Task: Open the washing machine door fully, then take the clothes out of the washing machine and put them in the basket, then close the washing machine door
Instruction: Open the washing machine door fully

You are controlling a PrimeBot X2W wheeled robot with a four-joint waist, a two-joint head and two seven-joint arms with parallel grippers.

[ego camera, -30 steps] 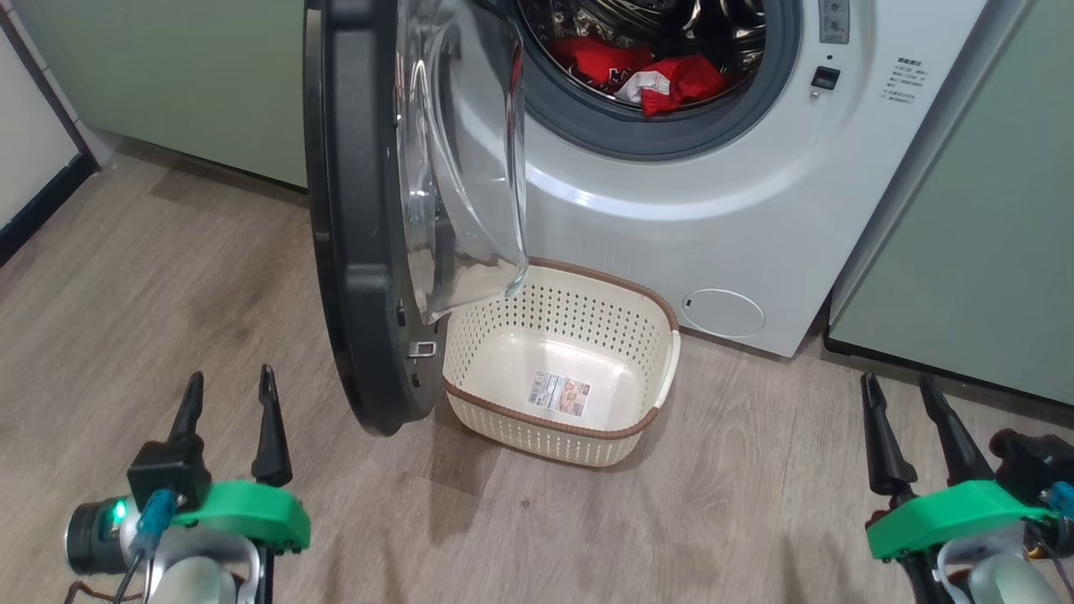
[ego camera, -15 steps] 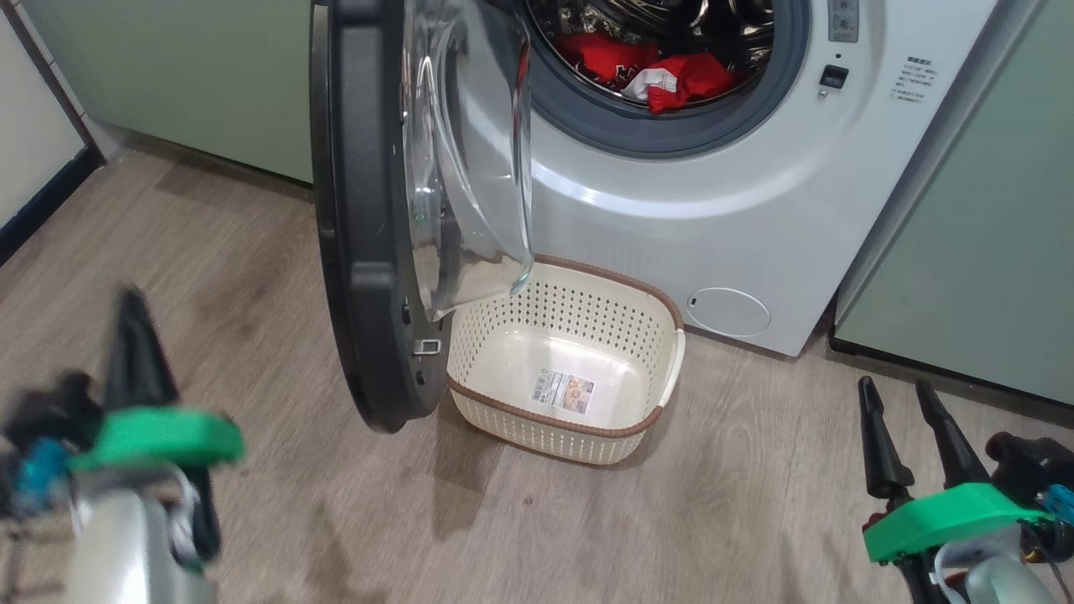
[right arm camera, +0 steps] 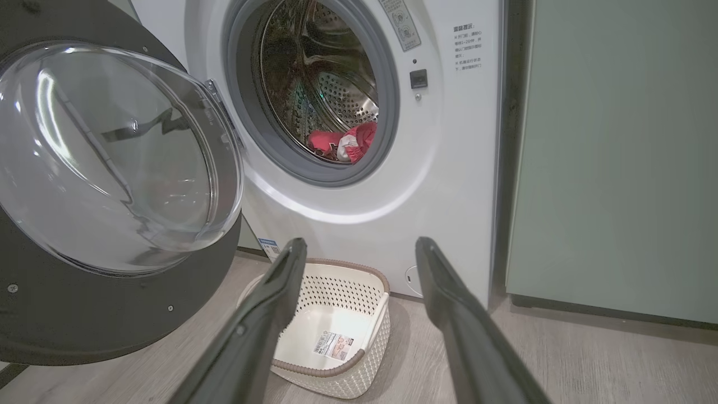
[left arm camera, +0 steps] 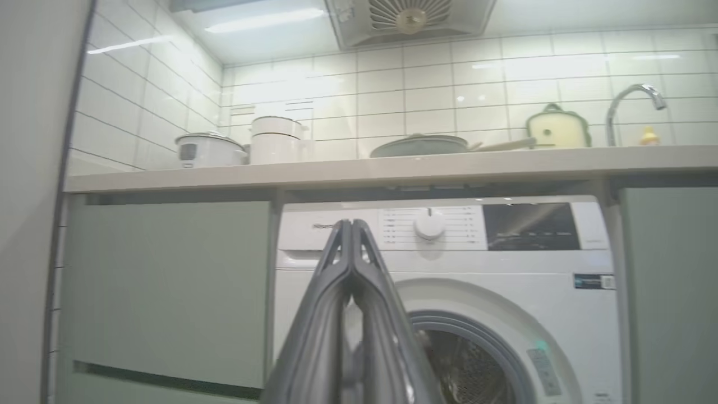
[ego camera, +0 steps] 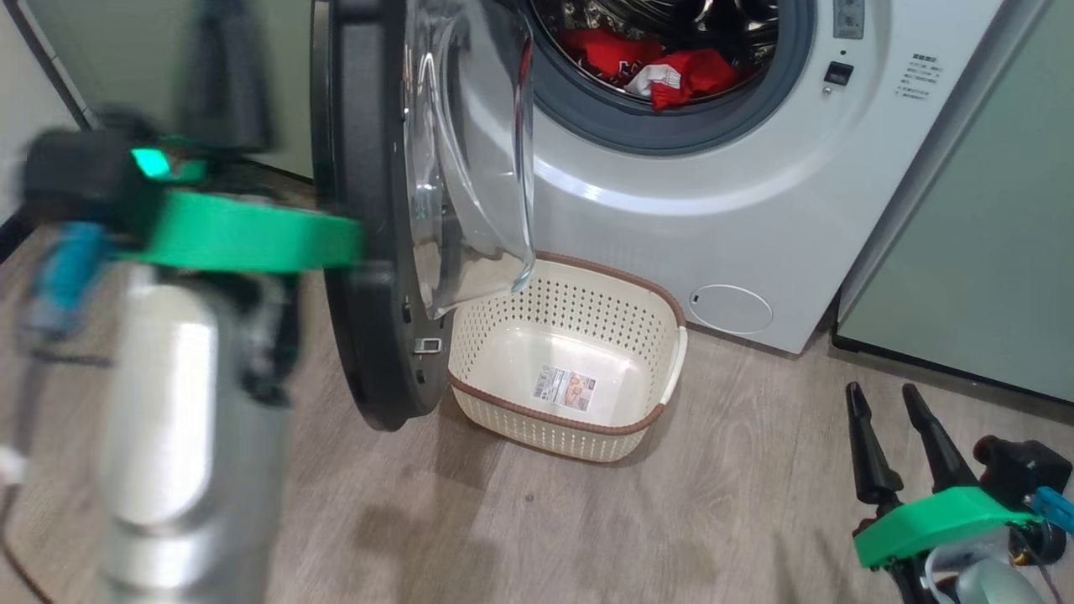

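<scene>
Carefully set your pinched-together, empty left end effector (left arm camera: 351, 235) on the glossy black-rimmed round glass door's (ego camera: 361, 252) inner face; sweep toward nine o'clock, while your right end effector (ego camera: 881, 394) gapes, empty.

One washing machine (ego camera: 755, 210), one door (ego camera: 373, 361), one basket (ego camera: 537, 436), one left hand (left arm camera: 351, 224), one right hand (ego camera: 879, 394)
</scene>
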